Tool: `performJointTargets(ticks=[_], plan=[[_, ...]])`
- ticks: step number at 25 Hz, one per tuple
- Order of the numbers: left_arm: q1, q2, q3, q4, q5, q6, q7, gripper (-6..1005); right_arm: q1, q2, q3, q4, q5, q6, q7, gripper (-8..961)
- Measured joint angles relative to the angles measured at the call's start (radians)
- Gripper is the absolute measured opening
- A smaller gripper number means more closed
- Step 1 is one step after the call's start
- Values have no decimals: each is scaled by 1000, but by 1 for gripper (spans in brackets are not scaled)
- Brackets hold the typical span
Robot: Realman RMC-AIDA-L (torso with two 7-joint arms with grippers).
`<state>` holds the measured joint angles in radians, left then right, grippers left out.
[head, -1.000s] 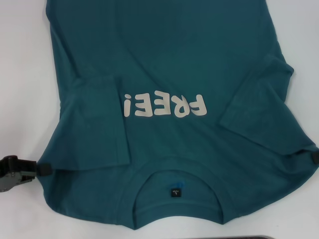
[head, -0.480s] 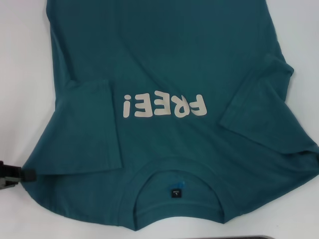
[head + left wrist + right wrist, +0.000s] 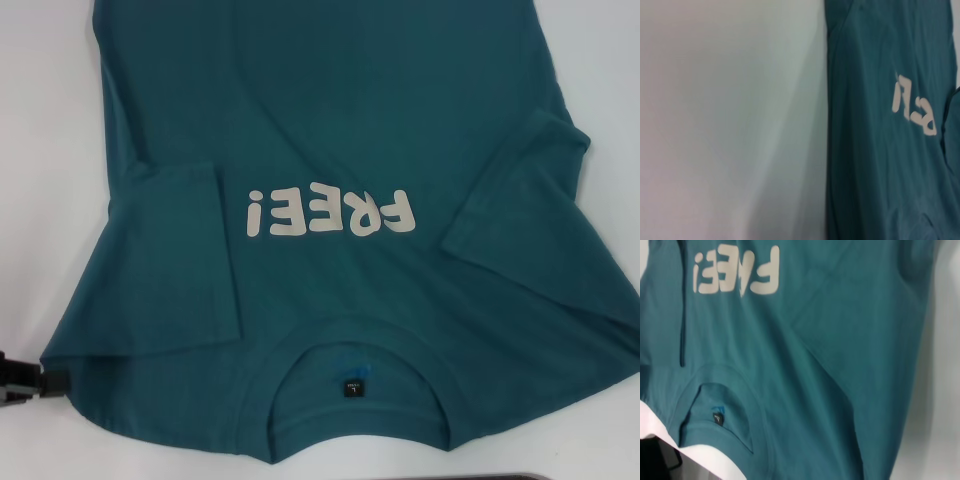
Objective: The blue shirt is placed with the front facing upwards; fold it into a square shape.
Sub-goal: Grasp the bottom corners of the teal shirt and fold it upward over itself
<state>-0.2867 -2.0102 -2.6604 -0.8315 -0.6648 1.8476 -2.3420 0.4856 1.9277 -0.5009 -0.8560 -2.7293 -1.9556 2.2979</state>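
Note:
The blue shirt [image 3: 330, 120] lies front up on the white table, collar toward me. Its cream lettering [image 3: 330, 212] reads upside down, and the dark neck label [image 3: 352, 386] shows inside the collar. Both sleeves are folded in over the chest: the left sleeve [image 3: 185, 260] and the right sleeve [image 3: 520, 190]. My left gripper [image 3: 50, 378] sits at the picture's left edge, shut on the left shoulder corner, which is drawn out to a point. My right gripper is out of view. The left wrist view shows the shirt [image 3: 880, 175] beside bare table, and the right wrist view shows the shirt [image 3: 830, 340] with its collar.
White table [image 3: 50, 150] shows left of the shirt and at the right [image 3: 610, 80]. A dark strip [image 3: 500, 477] runs along the near edge in the head view. A dark object [image 3: 655, 460] sits near the collar in the right wrist view.
My left gripper has moved outward and toward me, dragging the left shoulder corner with it and flattening that side. The right gripper has slid out of view, and the right shoulder now reaches the picture's edge.

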Motion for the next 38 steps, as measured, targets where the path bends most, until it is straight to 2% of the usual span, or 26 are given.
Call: performJointTargets(ticks=[10,13,19,24,25,26,31,35,38], plan=[[-5,-2,-10,2,16,0,16,31,-8,4,0,0,-8,-3,0,29],[-1,-2,-50,-1,8,8,31,32,-3,6,0,0,-5,0,0,29],[6,32,-201,18,-53,134,122,36,-1,8,11,0,8,4,0,29],[-15,49,-181,119,-110,162,187,48,0,13,12,9,20,7,0,29],[-36,41,-172,161,-110,155,224,50,1,14,12,9,20,8,0,30],[-36,41,-172,161,-110,155,224,66,2,14,12,9,20,8,0,30],[-83,2,-150,205,-108,144,269,147,9,14,14,9,21,10,4,30],[-108,-3,-157,271,-135,138,283,212,16,14,19,9,22,11,1,30],[-106,-4,-163,281,-158,129,287,306,21,14,21,9,22,12,0,30]])
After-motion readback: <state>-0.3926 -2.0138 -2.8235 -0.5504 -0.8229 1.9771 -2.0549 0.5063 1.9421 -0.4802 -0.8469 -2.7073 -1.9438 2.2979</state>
